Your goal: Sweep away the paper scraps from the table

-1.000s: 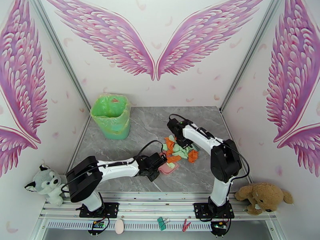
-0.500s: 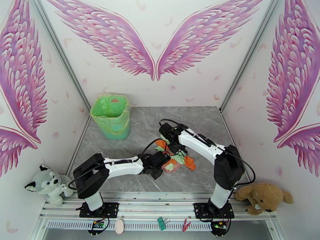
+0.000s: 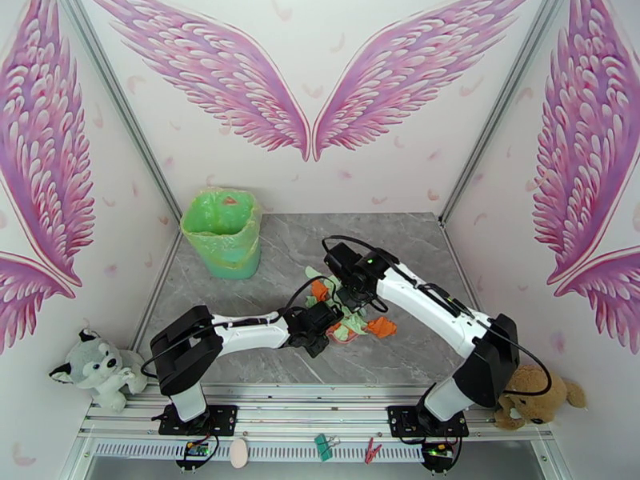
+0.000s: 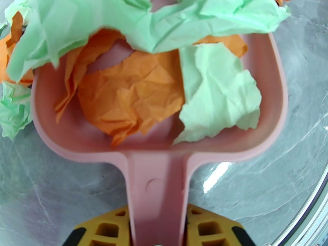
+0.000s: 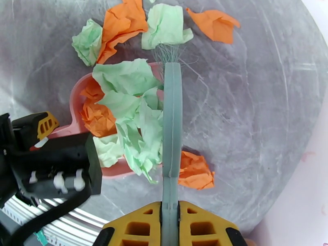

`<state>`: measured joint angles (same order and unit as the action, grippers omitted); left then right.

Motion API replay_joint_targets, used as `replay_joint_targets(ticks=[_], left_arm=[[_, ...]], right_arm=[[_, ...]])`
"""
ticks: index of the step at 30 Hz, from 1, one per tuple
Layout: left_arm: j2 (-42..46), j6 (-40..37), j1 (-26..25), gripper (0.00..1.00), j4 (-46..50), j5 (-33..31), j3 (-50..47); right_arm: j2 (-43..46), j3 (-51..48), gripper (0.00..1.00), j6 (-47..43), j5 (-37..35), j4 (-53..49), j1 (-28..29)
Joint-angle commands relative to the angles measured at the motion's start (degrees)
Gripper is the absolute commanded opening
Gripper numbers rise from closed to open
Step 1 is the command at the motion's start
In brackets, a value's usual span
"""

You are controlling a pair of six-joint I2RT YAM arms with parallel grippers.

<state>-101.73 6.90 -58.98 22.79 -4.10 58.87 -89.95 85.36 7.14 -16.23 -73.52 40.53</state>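
While most of the paper scraps (image 5: 131, 119) lie heaped, mint green over orange, in the pink dustpan (image 4: 158, 177) at the middle of the counter (image 3: 400, 234), a few sit loose on the marble: an orange one just right of the pan, others at its far side. The left jaws pinch the pan's handle from both sides. The right jaws pinch the teal brush (image 5: 172, 119), whose bristles seem to touch a green scrap. A green-lined bin (image 3: 222, 234) stands far left.

Paper scraps (image 5: 123, 76) are mint green and orange; the dustpan (image 4: 158, 189) pink; the brush (image 5: 172, 119) teal; the table (image 5: 246, 99) grey marble, white-veined.
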Motion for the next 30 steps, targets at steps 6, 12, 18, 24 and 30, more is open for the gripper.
replay_joint_targets(ticks=[6,12,18,24,30], left_arm=[[0.39,-0.28,0.14,0.0,0.48,0.9,-1.48],[2.29,-1.35,-0.91,0.0,3.49,0.63,-3.0],[4.78,-2.03,-2.6,0.0,5.85,0.04,-4.91],[4.98,-2.96,-4.85,0.0,6.48,0.38,-5.08],[4.34,-3.8,-6.12,0.0,6.0,1.35,-4.85]], right_arm=[[1.57,1.43,0.0,5.3,-17.31,-9.99,0.07],[2.3,-2.62,0.0,9.02,-22.9,-12.49,-0.28],[3.7,-5.29,0.0,11.44,-24.28,-12.56,-1.26],[1.22,-5.28,0.0,14.2,-21.98,-13.69,-1.25],[-0.18,-8.04,0.0,17.36,-18.61,-12.46,-1.25]])
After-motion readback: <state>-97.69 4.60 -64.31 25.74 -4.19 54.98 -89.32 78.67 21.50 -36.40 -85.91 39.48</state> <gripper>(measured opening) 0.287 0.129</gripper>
